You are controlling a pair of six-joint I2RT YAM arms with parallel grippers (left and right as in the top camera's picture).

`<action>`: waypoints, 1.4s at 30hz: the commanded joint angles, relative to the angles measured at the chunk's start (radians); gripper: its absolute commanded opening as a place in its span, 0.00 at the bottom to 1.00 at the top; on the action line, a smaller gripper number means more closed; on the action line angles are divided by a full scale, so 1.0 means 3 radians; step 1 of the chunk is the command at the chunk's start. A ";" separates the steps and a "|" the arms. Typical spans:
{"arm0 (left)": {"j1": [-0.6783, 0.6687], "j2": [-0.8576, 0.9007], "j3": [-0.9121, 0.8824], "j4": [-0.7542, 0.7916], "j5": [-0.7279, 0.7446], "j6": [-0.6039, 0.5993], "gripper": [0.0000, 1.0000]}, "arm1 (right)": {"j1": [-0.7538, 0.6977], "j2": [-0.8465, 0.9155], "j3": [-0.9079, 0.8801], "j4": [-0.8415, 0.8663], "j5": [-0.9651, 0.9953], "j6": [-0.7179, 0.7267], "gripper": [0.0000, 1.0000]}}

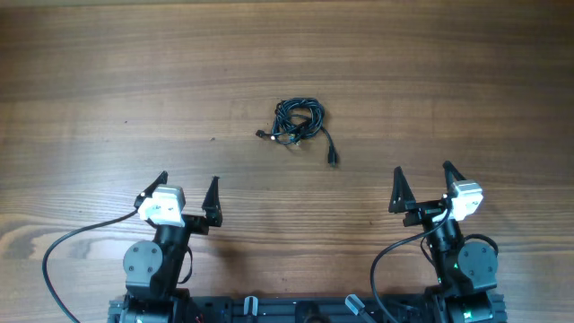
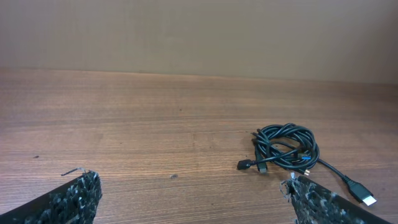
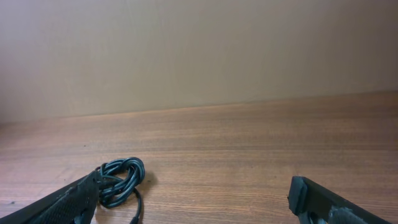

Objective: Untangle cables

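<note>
1. Overhead: black cables [image 1: 298,121] lie bunched mid-way across the wooden table [image 1: 108,72], one plug end trailing toward the right arm. Left gripper [image 1: 188,179] and right gripper [image 1: 421,169] are spread wide, empty, well apart from the bundle.
2. Left wrist: cables [image 2: 286,148] ahead, right of centre; jaws released.
3. Right wrist: cables [image 3: 121,177] lower left, partly hidden by a finger [image 3: 62,202]; jaws released, nothing grasped.

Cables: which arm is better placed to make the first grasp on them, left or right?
Right, probably, by a small margin. The cables lie about midway, but their loose plug end trails toward the right end effector.
</note>
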 commanded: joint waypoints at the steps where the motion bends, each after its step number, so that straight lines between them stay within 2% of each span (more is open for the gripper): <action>1: 0.0015 -0.0024 -0.0022 0.0009 0.0037 0.0062 1.00 | 0.0014 -0.0029 -0.0004 0.0015 0.0056 -0.0013 1.00; 18: 0.0015 -0.0024 -0.0022 0.0009 0.0036 0.0064 1.00 | 0.0014 -0.0029 -0.0004 0.0015 0.0056 -0.0013 1.00; 22: 0.0015 -0.0024 -0.0022 0.0008 -0.0219 0.0075 1.00 | 0.0014 -0.0029 -0.0004 0.0015 0.0056 -0.0013 1.00; 42: 0.0015 -0.0024 -0.0022 0.0009 -0.0211 0.0061 1.00 | 0.0014 -0.0029 -0.0004 0.0015 0.0056 -0.0011 1.00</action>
